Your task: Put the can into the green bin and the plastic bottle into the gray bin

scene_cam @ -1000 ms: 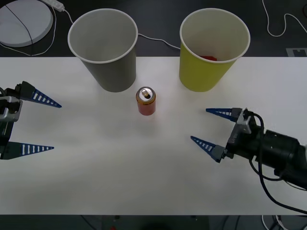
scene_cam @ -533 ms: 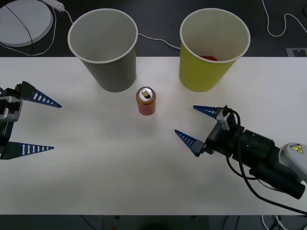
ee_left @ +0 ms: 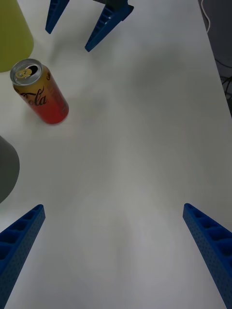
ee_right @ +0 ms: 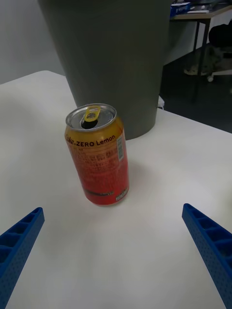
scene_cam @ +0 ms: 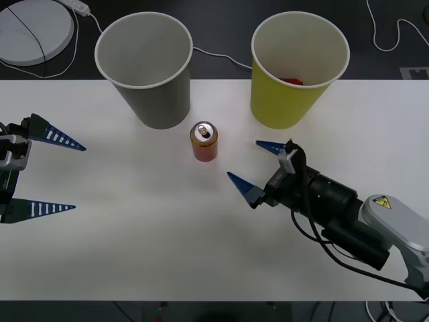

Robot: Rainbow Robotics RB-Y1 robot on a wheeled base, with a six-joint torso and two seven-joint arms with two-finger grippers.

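The red-orange can (scene_cam: 204,141) stands upright on the white table, in front of the gap between the gray bin (scene_cam: 155,100) and the green bin (scene_cam: 289,104). My right gripper (scene_cam: 242,159) is open just to the right of the can and points at it without touching. In the right wrist view the can (ee_right: 98,154) stands ahead of the open right gripper (ee_right: 111,210), with the gray bin (ee_right: 116,58) behind it. My left gripper (scene_cam: 79,177) waits open at the table's left edge. The plastic bottle is out of view.
Something red (scene_cam: 291,81) lies inside the green bin. A white round device (scene_cam: 33,27) and cables lie on the dark floor behind the table. The left wrist view takes in the can (ee_left: 39,91) and the right gripper (ee_left: 70,39) beyond it.
My right arm has reached leftward across the table, bringing its open gripper from the right side to just beside the can. The left arm and the can have not moved.
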